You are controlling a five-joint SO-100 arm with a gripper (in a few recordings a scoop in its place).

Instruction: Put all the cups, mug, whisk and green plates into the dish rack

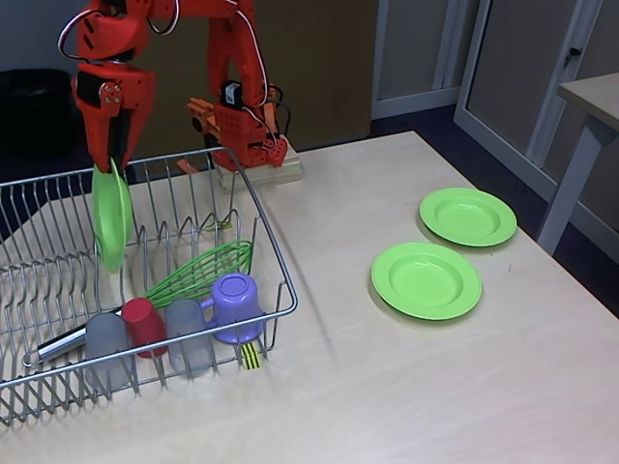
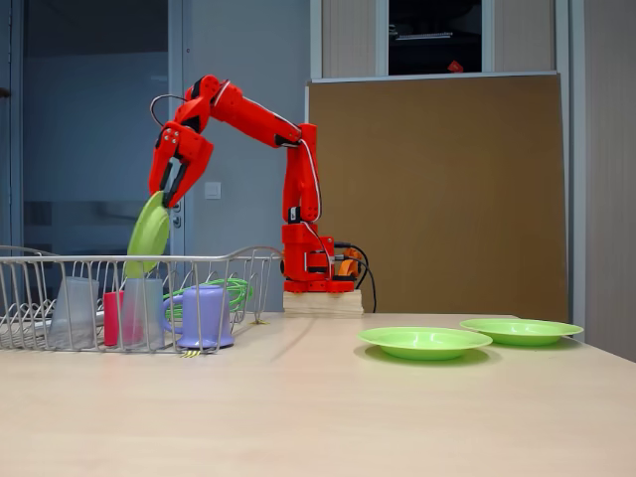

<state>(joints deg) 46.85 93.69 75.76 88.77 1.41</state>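
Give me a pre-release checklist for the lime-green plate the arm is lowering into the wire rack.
1. Grip: red two-finger gripper shut on the rim of the round lime-green plastic plate: ok.
2. Plate on edge, slightly tilted, above the silver metal wire dish rack: ok.
3. Lower edge seated between dividers: cannot tell.
4. Clear of the green-wire whisk, red tumbler, two grey tumblers and lilac mug: ok.
5. Task finished: not ok; two green plates lie on the wooden table.

cups (image 1: 145,333) crowd rack front (image 1: 145,372), back open
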